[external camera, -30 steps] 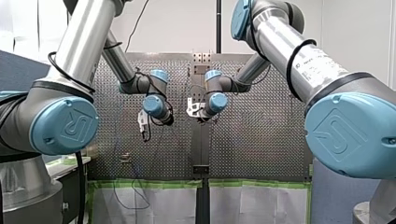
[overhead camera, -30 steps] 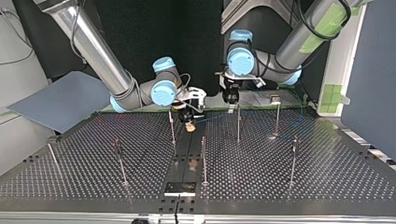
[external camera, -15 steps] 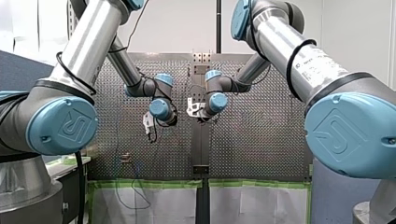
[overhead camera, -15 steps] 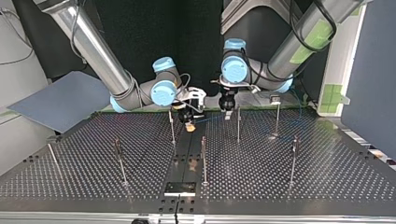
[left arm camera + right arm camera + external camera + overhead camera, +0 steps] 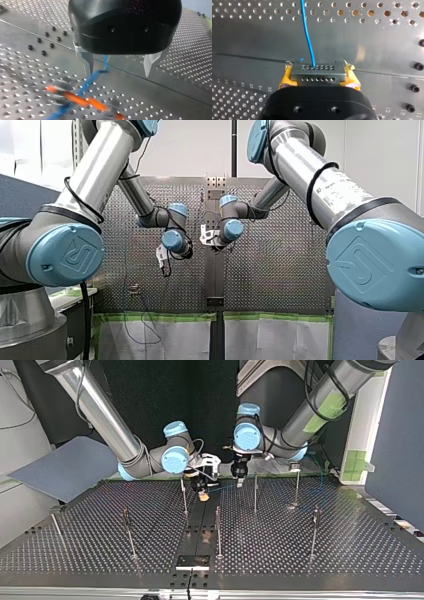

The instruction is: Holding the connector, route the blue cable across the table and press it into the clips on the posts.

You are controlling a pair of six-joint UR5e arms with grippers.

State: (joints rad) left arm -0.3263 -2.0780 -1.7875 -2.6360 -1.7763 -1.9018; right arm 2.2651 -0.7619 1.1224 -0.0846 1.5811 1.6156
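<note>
My right gripper (image 5: 318,80) has its yellow pads shut on the grey connector (image 5: 317,73). The thin blue cable (image 5: 308,32) leaves the connector and runs ahead over the perforated plate. In the top view that gripper (image 5: 202,492) hangs low near the middle. My left gripper (image 5: 239,480) hovers close beside it. In the left wrist view its metal fingers (image 5: 86,61) stand open. The blue cable (image 5: 86,87) passes between them, close to one finger, and nothing grips it. A blurred orange clip (image 5: 77,98) on a post lies over the cable there.
Several thin posts stand on the perforated table, among them one (image 5: 184,495) beside my right gripper, one (image 5: 255,492) beside my left and one (image 5: 218,530) nearer the camera. A dark centre strip (image 5: 197,525) divides the plate. A blue-grey board (image 5: 65,472) lies off the table's edge.
My left arm has swung toward the table's middle, closing in on my right gripper. The right gripper and connector have stayed put.
</note>
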